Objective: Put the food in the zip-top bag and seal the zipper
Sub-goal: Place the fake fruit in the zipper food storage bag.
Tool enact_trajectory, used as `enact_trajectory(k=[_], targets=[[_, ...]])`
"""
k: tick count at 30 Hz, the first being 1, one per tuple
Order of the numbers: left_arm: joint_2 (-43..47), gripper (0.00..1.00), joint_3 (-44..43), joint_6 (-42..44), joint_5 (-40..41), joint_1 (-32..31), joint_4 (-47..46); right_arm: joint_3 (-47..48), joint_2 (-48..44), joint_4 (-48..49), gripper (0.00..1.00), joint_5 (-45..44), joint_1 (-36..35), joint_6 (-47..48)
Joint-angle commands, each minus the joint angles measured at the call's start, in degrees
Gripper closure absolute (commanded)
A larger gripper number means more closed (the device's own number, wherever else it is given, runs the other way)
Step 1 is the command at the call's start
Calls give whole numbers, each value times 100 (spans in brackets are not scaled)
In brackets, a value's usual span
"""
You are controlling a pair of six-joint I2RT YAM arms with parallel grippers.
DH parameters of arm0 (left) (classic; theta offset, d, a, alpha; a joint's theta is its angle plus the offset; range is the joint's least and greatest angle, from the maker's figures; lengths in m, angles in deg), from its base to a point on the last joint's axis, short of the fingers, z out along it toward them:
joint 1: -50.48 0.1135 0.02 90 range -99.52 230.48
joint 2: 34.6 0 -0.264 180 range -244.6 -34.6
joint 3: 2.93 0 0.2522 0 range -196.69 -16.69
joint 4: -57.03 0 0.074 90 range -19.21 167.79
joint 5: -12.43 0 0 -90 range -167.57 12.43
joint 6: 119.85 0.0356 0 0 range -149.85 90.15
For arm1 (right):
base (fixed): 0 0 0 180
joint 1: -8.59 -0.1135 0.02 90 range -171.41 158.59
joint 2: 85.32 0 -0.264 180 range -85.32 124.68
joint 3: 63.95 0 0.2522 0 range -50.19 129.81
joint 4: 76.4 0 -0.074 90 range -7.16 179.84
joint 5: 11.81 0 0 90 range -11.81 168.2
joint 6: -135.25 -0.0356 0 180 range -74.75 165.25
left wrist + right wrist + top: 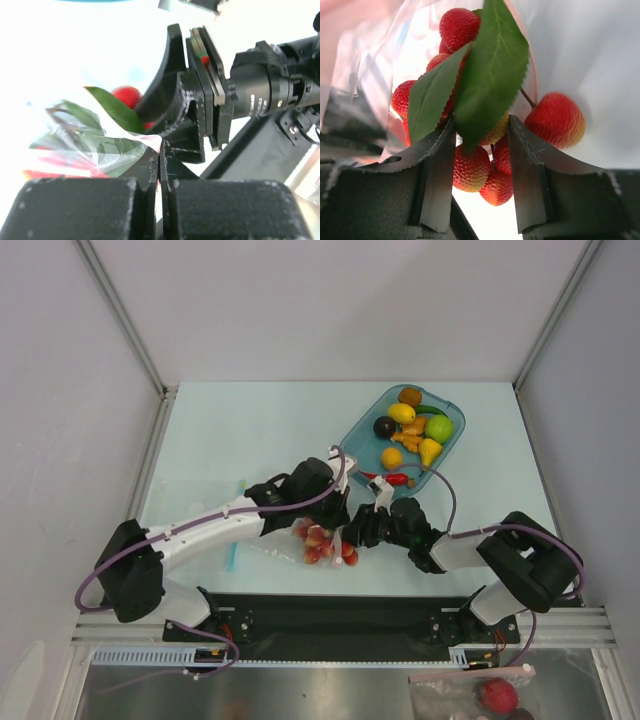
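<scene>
Berry cluster (470, 172) partly inside zip-top bag (95, 150), near middle of table (250, 430) | right gripper (481, 135) narrow, clamping its berries and leaf | left gripper (160, 160) pinching bag's mouth edge | film looks limp, slippery: hold the rim.

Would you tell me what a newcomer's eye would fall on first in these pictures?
First, the cluster of little red berries with green leaves, between the fingers of the right gripper at the clear crinkly plastic bag, whose edge the left gripper pinches, at the near middle of the table. Next, the teal plastic tray of glossy toy fruits, far right.
</scene>
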Motion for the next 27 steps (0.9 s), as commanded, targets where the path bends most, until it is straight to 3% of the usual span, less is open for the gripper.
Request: enact_trajectory(k=[1, 4, 11, 12, 15, 21, 27], targets=[[311, 100, 80, 127, 436, 81, -538, 131, 104, 678, 89, 284, -34, -196], [399, 100, 98, 206, 534, 81, -600, 43, 25, 907, 90, 337, -104, -170], [294, 100, 229, 171, -530, 73, -1030, -19, -283, 899, 85, 118, -377, 94], [259, 100, 221, 162, -513, 81, -1013, 8, -292, 768, 72, 74, -368, 94], [189, 100, 265, 92, -197, 81, -969, -45, -536, 479, 45, -259, -368, 103], [-22, 100, 537, -5, 471, 90, -1065, -334, -1564, -446, 26, -1357, -342, 103], [-312, 100, 634, 109, 665, 99, -1198, -493, -2102, -911, 9, -1640, -368, 76]])
